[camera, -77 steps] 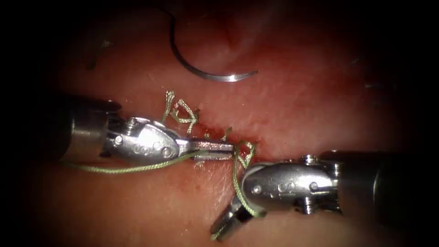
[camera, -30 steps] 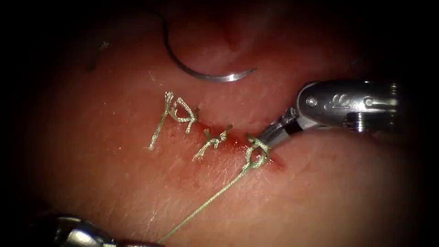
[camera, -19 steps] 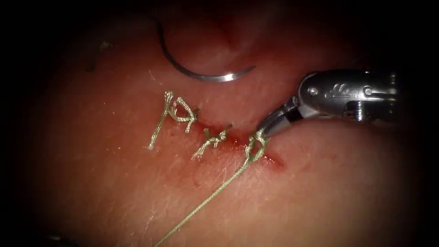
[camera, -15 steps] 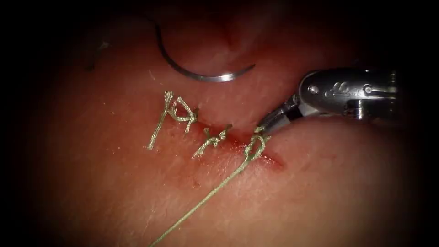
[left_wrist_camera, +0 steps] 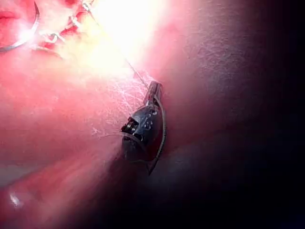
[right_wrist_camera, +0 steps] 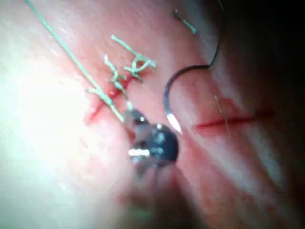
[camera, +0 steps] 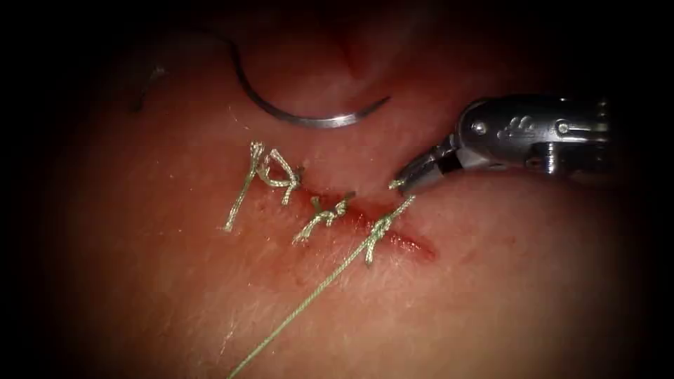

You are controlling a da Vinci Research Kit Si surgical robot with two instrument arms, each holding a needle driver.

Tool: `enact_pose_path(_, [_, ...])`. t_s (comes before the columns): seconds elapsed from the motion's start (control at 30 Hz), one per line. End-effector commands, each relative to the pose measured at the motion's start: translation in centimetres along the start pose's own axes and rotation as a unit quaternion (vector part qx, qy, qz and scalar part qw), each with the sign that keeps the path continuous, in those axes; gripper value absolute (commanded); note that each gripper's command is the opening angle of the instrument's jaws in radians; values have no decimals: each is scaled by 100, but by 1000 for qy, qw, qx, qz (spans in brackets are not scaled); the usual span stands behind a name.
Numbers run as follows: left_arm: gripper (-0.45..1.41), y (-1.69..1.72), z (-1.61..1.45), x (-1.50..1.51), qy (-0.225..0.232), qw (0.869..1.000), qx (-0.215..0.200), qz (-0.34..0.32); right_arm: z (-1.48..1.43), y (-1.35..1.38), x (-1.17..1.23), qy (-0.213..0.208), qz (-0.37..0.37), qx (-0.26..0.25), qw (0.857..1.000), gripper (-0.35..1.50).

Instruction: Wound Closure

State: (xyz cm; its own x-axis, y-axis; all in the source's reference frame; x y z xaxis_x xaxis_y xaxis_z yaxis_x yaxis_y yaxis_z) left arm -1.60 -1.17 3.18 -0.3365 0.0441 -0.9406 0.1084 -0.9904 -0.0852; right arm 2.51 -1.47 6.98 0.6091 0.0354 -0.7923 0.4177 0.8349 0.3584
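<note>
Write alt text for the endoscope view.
The right gripper pinches a short end of thread beside the newest knot on the cut. A long green thread runs down-left from that knot. The curved needle lies free on the tissue above the cut.

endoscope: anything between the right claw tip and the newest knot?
Yes, a bit of green thread. The right claw holds a short thread stub, clear of the knot.
</note>
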Motion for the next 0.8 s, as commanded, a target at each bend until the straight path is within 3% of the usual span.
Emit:
enact_pose_path(0.03, [-45,7,8,-5,1,1000,-3,-2,8,4,-1,-9,-6,-1,1000,-35])
enact_pose_path(0.3, [-45,22,5,-7,1,1000,-4,-6,5,0,-4,-39,-10,-38,998,-35])
enact_pose_path(0.8, [-45,13,5,-4,2,1000,-5,-9,3,-3,-15,-50,-5,-64,997,-35])
